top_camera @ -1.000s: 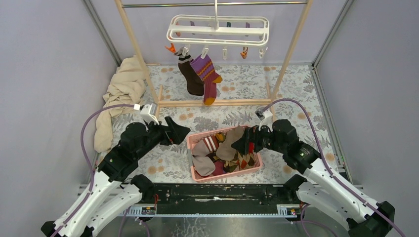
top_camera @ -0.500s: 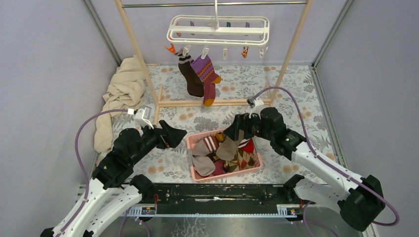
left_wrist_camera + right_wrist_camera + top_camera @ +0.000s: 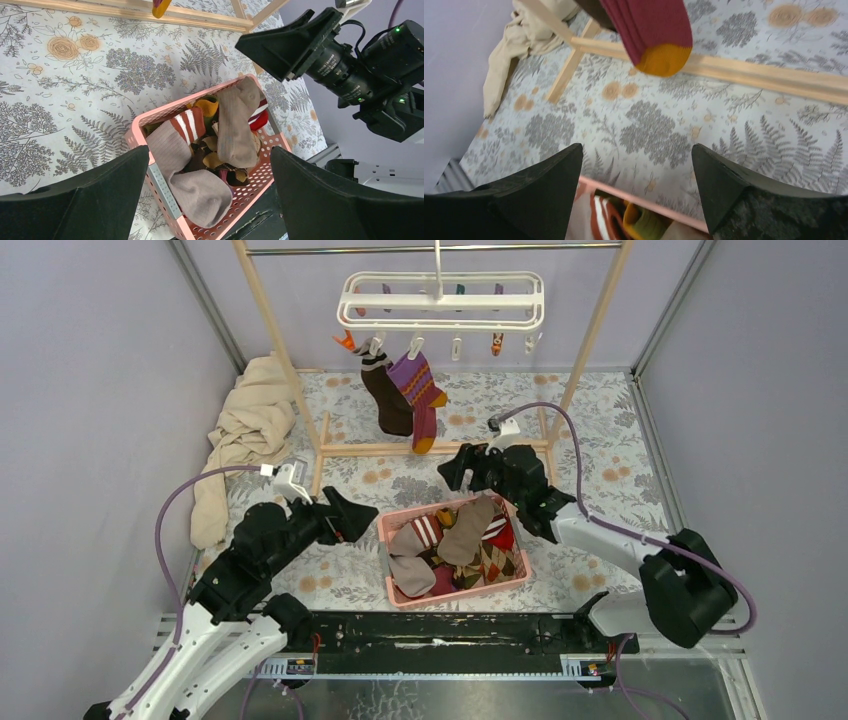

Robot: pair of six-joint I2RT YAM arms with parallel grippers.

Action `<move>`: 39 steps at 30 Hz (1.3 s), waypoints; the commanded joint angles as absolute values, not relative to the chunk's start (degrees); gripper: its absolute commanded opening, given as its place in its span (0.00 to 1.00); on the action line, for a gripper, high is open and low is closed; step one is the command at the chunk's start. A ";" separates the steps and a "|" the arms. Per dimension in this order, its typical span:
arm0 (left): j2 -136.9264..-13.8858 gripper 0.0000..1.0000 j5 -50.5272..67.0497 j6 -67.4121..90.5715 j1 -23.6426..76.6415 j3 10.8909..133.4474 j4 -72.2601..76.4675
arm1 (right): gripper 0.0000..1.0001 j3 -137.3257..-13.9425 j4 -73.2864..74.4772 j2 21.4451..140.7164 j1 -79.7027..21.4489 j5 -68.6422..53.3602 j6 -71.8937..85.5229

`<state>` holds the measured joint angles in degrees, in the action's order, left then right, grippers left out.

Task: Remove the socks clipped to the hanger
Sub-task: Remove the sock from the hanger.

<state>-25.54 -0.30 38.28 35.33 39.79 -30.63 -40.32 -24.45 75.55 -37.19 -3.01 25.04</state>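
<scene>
The white hanger (image 3: 440,302) hangs from the top rail, with a brown sock (image 3: 385,395) and a purple-magenta sock (image 3: 420,390) clipped to its front-left clips. The magenta sock's orange toe (image 3: 659,57) shows at the top of the right wrist view. My right gripper (image 3: 450,468) (image 3: 636,150) is open and holds nothing; it hovers over the mat between the basket and the hanging socks. My left gripper (image 3: 362,508) (image 3: 209,155) is open and holds nothing, just left of the pink basket (image 3: 460,592), which holds several loose socks (image 3: 235,130).
The wooden rail frame's base bar (image 3: 430,449) crosses the mat under the hanging socks. A beige cloth (image 3: 245,430) lies against the left wall. The basket rim (image 3: 170,107) sits between the two arms. Purple walls close in both sides.
My right arm has swung level and slightly left from over the basket toward the hanging socks. My left arm has shifted only slightly.
</scene>
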 commanded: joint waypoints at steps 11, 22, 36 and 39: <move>-27.43 0.99 1.61 39.29 35.62 39.18 -24.66 | 0.89 -47.85 -44.88 89.76 -37.70 0.12 25.22; -28.36 0.99 1.90 39.38 35.68 39.01 -23.79 | 0.90 -53.55 -44.09 97.78 -37.71 1.00 26.40; -29.53 0.99 2.68 39.03 35.64 39.28 -23.37 | 1.00 -63.42 -37.00 105.87 -38.55 6.57 26.51; -29.66 0.99 2.64 38.94 35.68 39.37 -23.42 | 1.00 -65.18 -34.56 106.99 -38.61 8.63 26.52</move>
<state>-29.63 2.02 38.98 35.33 39.38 -26.59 -61.21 -36.45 106.28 -37.98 4.08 26.65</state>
